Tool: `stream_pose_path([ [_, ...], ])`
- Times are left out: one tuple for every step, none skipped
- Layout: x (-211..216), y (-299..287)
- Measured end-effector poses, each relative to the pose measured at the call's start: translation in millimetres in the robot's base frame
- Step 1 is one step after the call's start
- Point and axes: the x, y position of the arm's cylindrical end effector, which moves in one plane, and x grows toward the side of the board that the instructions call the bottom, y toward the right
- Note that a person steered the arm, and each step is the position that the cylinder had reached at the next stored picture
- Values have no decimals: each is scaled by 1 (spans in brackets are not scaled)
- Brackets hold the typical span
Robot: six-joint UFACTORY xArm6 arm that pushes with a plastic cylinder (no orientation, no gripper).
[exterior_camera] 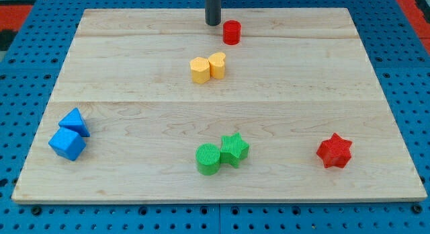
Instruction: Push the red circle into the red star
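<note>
jaws: none on this rig, just a bare rod, so nothing is opening or closing
my tip: sitting on the board near the view's top edge, just to the view's left of the red circle, a thin gap showing between them
red circle: standing upright just right of the tip, near the board's top, slightly right of centre
red star: lying well apart from the circle, down toward the view's bottom right
yellow blocks: hexagon-like one and heart-like one touching side by side, sitting just below the tip and circle
green blocks: green circle and green star touching, sitting at bottom centre, well left of the red star
blue blocks: blue triangle resting against a blue cube, sitting at the view's far left, lower half
board: pale wood, lying on a blue pegboard
</note>
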Motion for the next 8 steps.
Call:
stream_pose_path([
  [31,57],
  [43,54],
  [1,11],
  [45,21],
  [56,95],
  [92,98],
  [47,57],
  [56,-16],
])
